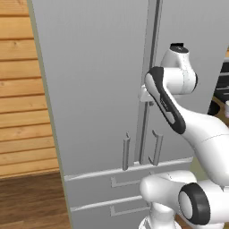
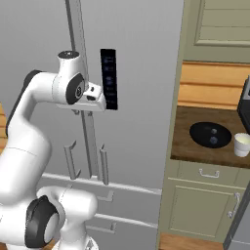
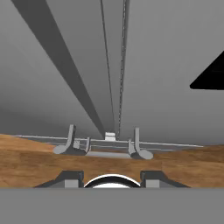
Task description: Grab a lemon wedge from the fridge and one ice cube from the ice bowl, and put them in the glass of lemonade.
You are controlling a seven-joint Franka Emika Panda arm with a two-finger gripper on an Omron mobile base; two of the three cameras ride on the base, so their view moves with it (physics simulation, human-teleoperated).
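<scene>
The white arm [image 1: 179,116] is rising from the lower right of the left base view, elbow bent, hand close to the seam of the fridge [image 1: 98,89] at centre. The gripper [image 3: 111,177] is standing open, fingertips apart. Farther off, at the right of the right base view, the ice bowl [image 2: 210,135] and glass of lemonade [image 2: 242,144] are sitting on the counter [image 2: 188,146].

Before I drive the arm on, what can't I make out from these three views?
- Lemon wedge: hidden behind the shut doors of the fridge.
- Ice cubes: mere specks in the ice bowl, right base view; count unclear.
- Glass of lemonade: liquid level too small to read.
</scene>
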